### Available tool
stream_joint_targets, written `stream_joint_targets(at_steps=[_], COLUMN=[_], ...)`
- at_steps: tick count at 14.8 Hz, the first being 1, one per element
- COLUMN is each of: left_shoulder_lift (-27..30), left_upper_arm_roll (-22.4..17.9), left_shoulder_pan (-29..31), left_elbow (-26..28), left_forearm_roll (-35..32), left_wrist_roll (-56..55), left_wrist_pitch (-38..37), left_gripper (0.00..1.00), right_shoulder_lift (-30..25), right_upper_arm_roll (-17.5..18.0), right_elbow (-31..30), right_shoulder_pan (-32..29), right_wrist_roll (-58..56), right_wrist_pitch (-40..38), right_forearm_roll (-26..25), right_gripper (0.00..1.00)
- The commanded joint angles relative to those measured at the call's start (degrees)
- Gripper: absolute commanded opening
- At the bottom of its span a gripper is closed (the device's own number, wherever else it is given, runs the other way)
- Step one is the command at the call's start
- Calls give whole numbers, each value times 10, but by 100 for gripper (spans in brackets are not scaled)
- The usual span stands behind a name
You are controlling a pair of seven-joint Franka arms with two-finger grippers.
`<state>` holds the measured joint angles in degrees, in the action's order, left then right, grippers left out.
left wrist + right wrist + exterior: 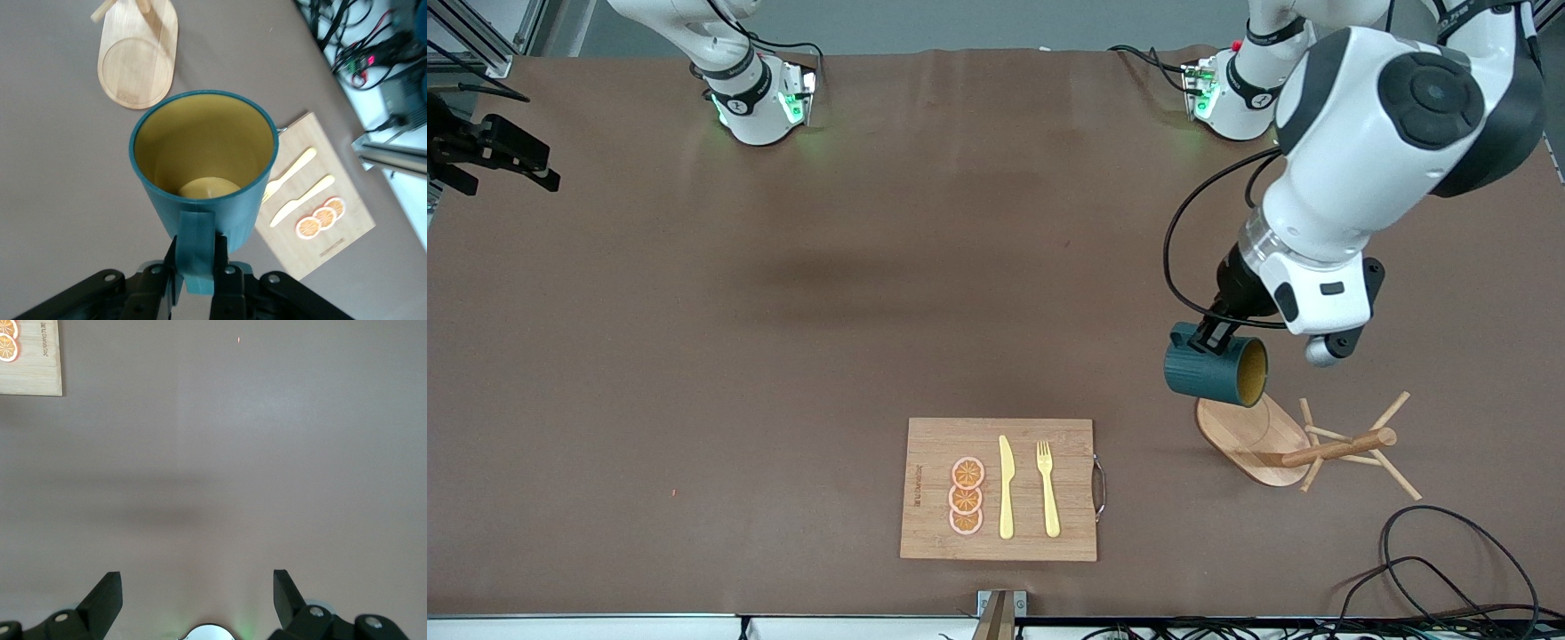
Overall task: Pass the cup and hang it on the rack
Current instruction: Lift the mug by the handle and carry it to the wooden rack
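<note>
Left end effector [1211,336] clamped on cup [1214,371] handle over rack [1303,443]; right end effector [197,597] apart, waiting.

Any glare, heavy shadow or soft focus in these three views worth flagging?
Front view: even light, a broad soft shadow on the table, green base lights glowing. Left wrist view: the cup in the left gripper is sharp, while the cables at the table edge are soft. Right wrist view: faint shadow band, right gripper fingers dark.

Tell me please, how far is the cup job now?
Done: the left claw is shut on the cup by its handle, so the passing looks finished. In hand: the cup hangs tilted over the rack base. Left: hooking it on a peg. The right claw waits open over bare table.
</note>
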<state>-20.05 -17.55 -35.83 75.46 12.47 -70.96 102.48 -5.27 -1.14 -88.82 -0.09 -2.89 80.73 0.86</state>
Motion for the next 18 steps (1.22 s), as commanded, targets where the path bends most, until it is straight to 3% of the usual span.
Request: stream_joint_targets(at_steps=[1, 7, 18], left_shoulder_lift=[12, -10, -75], left_upper_arm_roll=[6, 6, 6], left_shoulder_pan=[27, 145, 238], left_elbow=[20, 17, 23], left_forearm_roll=[36, 227, 463], left_wrist_roll=[37, 114, 108], left_wrist_pitch=[-7, -7, -18], left_gripper=[0, 0, 0], right_shoulder_lift=[1, 1, 1], right_upper_arm_roll=[7, 7, 7], right_elbow=[2, 2, 2], right_shoulder_pan=[-7, -7, -7], right_wrist_roll=[-7, -7, -7], right_wrist_pitch=[-4, -4, -4], right_forearm_roll=[-2, -2, -2], right_gripper=[100, 100, 100])
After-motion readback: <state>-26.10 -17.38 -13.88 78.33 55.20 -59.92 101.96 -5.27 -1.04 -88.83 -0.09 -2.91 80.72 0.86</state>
